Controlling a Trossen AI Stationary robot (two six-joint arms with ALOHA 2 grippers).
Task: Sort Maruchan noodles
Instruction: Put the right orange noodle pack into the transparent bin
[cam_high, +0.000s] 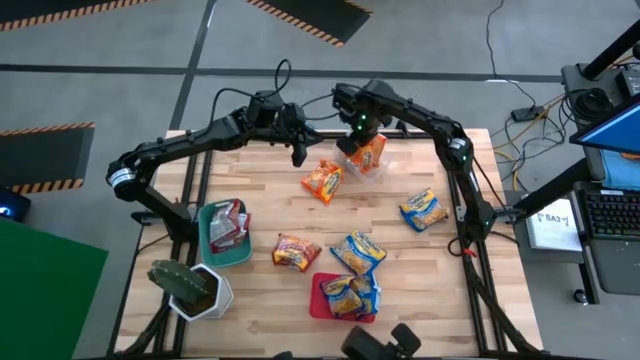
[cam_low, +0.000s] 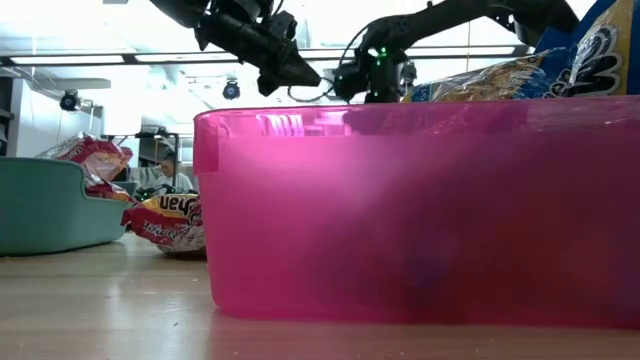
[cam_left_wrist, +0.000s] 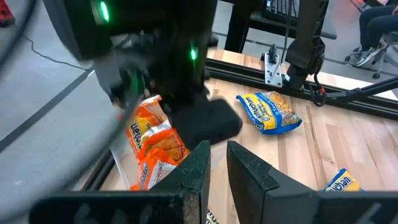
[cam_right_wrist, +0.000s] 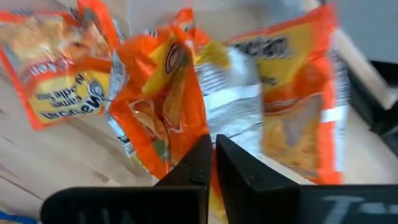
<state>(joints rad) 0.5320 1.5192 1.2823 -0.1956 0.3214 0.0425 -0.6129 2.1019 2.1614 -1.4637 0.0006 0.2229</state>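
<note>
Nearest me, at the bottom centre of the overhead frame, the red bin (cam_high: 318, 303) holds blue-and-yellow noodle packets (cam_high: 350, 294), so that kind already has its home. Left of it the teal bin (cam_high: 208, 245) takes the silver and red packets (cam_high: 230, 224). Loose packets lie mid-table. Toward the top centre, my right gripper (cam_high: 357, 139) sits with jaws pressed together over the orange packets (cam_right_wrist: 180, 93) in the clear bin (cam_high: 385, 165); I judge it has one pinched. My left gripper (cam_high: 298, 152) waits beside it, jaws narrow and empty.
</note>
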